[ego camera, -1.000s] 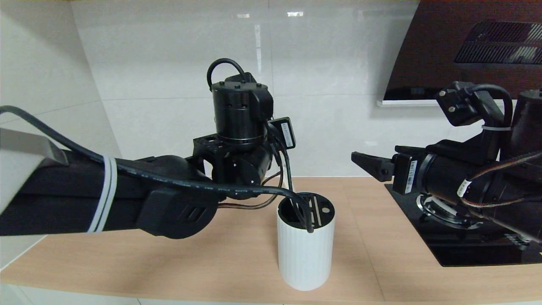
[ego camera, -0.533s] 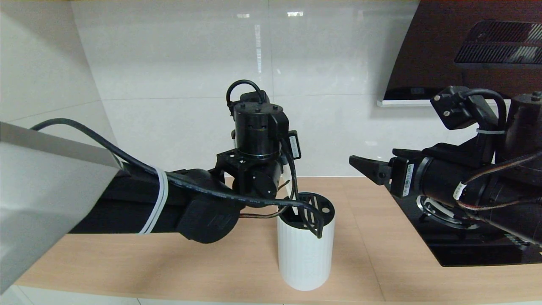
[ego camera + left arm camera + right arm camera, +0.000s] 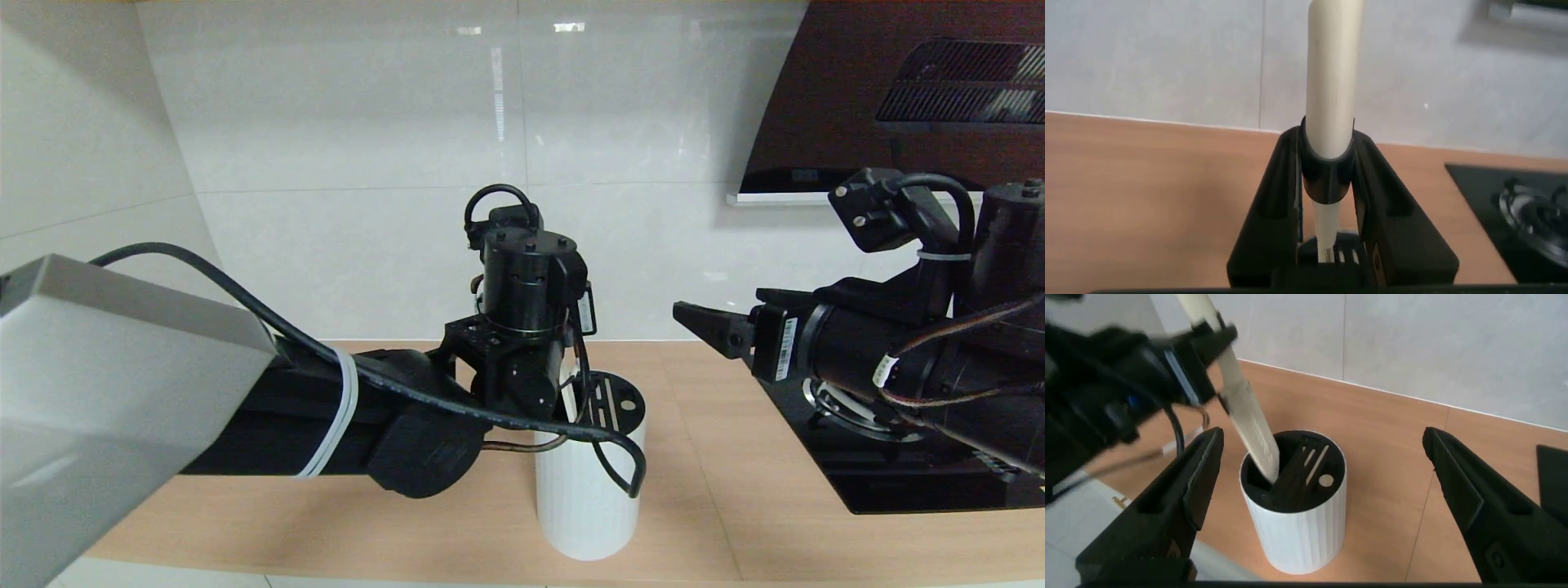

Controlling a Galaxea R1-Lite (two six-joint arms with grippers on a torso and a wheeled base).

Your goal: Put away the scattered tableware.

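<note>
Utensil [image 3: 565, 390] is seen in the head view as a pale strip under the left wrist, over the slotted black lid of the white ribbed holder [image 3: 586, 498] on the bench [image 3: 367, 514]. The right gripper [image 3: 694, 317] is held well apart to the right, and the wrist stickers [image 3: 584, 310] carry print too small to be read. In the left wrist view the cream handle is clamped between the fingers [image 3: 1274, 204] of the left gripper [image 3: 1327, 163], so a slow, straight descent is advised. In the right wrist view the tilted blade tip is shown inside the holder's larger opening and the right fingers are spread wide; release is best delayed until the utensil is seated.
</note>
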